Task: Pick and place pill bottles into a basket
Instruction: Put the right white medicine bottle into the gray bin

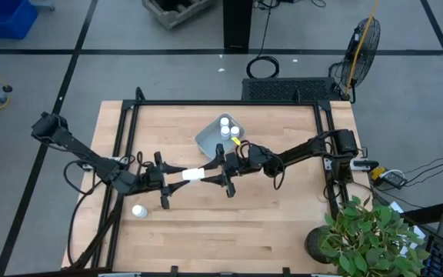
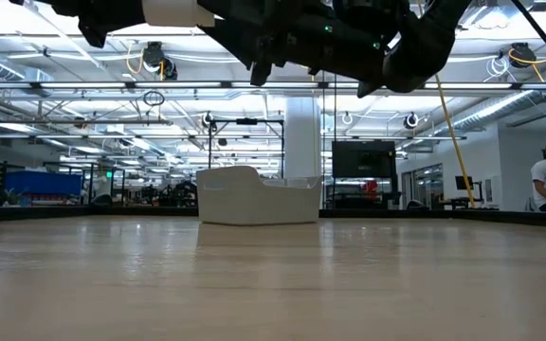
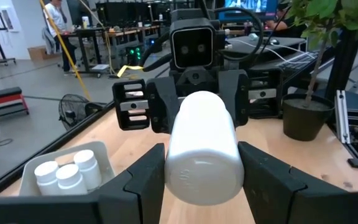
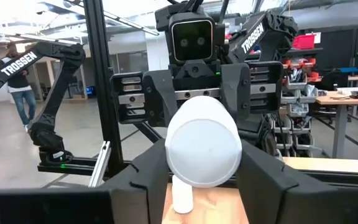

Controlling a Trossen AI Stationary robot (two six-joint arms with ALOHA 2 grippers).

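Left gripper [image 1: 177, 175] jaws closed on one pill bottle [image 1: 192, 175], held lying flat above mid-counter. Right gripper [image 1: 215, 172] jaws closed on the same bottle's other end, facing the left. Three bottles [image 1: 225, 128] stand in the basket [image 1: 208, 139] just beyond. Another bottle [image 1: 138, 210] stands on the counter [image 1: 283, 223] near the left arm.
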